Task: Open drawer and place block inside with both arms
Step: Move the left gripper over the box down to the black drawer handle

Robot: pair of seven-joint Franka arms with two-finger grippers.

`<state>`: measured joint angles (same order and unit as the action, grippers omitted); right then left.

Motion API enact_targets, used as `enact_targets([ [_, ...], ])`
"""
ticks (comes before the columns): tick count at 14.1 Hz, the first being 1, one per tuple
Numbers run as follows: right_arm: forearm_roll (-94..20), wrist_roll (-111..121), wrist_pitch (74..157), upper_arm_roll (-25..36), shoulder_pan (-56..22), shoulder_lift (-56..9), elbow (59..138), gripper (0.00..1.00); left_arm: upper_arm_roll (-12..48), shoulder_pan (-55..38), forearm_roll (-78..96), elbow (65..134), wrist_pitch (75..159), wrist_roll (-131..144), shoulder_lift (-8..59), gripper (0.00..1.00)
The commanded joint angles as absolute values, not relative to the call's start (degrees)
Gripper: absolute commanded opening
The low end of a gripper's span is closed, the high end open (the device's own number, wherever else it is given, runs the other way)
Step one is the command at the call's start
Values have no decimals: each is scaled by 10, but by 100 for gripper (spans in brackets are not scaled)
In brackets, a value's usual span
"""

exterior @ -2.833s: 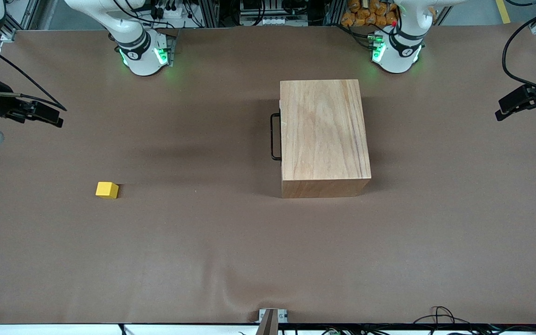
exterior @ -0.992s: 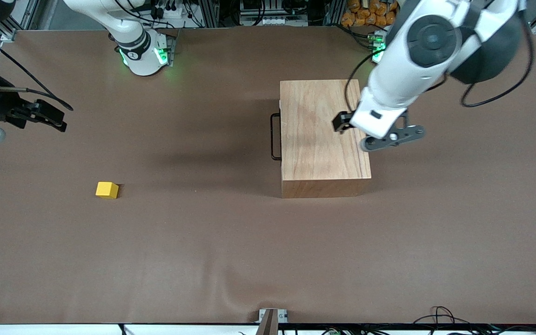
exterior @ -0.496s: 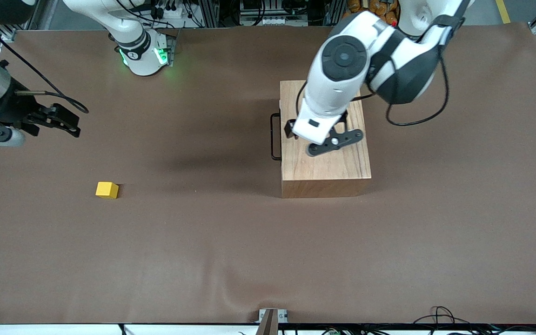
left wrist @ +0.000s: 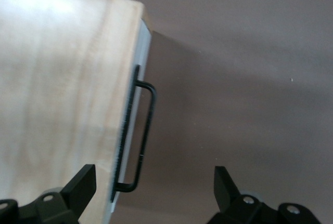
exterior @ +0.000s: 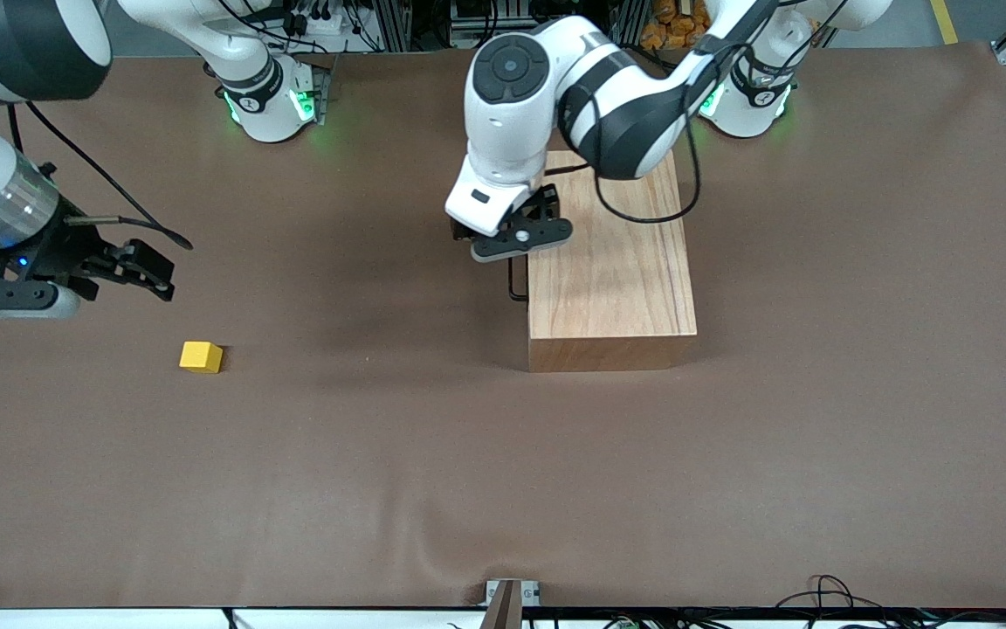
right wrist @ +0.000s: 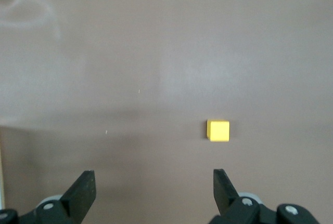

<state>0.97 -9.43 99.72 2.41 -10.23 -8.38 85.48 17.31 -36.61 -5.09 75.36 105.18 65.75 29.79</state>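
On the brown table, the wooden box (exterior: 609, 271) sits with its drawer (left wrist: 131, 130) shut; the open left gripper (exterior: 516, 238) hovers over the thin, stiff wire handle (left wrist: 142, 135), the likely hold. Toward the right arm's end, the light, rigid block (exterior: 201, 356) lies under the open right gripper (exterior: 132, 269), graspable across flat faces.

Drawer shut, block loose on bench.
Drawer (exterior: 527, 253) sits flush in its wooden box, black wire handle (left wrist: 143, 135) facing my right arm's end. Small yellow block (exterior: 201, 356) lies flat there, well apart.

Both claws (exterior: 510, 236) (exterior: 132, 271) open, aloft.
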Motion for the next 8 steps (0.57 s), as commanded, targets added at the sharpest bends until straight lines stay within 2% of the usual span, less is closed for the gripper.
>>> enact_targets([
  [1, 23, -71, 1042, 31, -74, -115, 839, 100, 114, -442, -66, 718, 1090, 676, 329, 100],
  [3, 22, 4, 1059, 31, -46, -141, 838, 100, 55, -502, -66, 716, 1109, 679, 339, 100],
  [4, 15, 24, 1071, 31, -24, -152, 838, 100, 44, -516, -66, 717, 1109, 680, 348, 100],
  [8, 14, 64, 1108, 30, 10, -206, 840, 100, 42, -517, -66, 719, 1092, 649, 373, 100],
])
